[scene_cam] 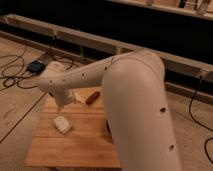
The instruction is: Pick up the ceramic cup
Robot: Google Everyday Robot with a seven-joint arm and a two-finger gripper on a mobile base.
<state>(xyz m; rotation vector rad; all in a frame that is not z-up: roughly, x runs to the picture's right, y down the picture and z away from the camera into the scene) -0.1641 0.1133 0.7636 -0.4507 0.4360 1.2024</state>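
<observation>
My white arm [130, 100] fills the middle and right of the camera view. It rises from the lower right, bends, and reaches left to a joint [57, 87] above the wooden table [75, 150]. The gripper shows at the arm's left end, hanging down over the table. The ceramic cup is hidden behind the arm. A dark sliver at the arm's edge [107, 126] may be the black dish. The small beige block [62, 124] lies on the table's left part, below the arm's left joint.
A small reddish-brown object [91, 97] lies at the table's back edge. Black cables [15, 75] and a dark box [36, 66] lie on the floor to the left. A long metal rail [75, 37] runs along the dark wall behind.
</observation>
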